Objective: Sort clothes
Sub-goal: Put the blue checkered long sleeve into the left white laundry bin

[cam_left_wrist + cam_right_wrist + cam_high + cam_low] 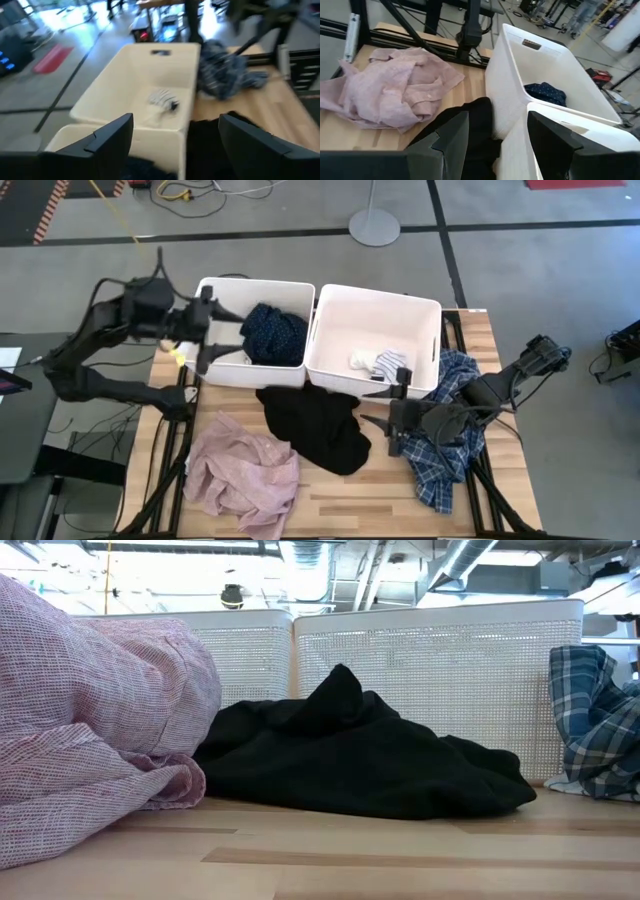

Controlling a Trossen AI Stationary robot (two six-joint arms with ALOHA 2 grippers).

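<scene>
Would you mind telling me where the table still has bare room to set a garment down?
Bare wood lies along the front edge between the pink garment and plaid shirt, below the black garment. The strip before both bins is crowded.

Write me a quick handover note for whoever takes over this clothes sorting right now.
Left gripper: open, empty, over the left bin.
Right gripper: open, empty, above the plaid shirt.
Done: navy dotted garment in the left bin; socks in the right bin.
Left: black garment, pink garment and the plaid shirt, all on the table.
</scene>
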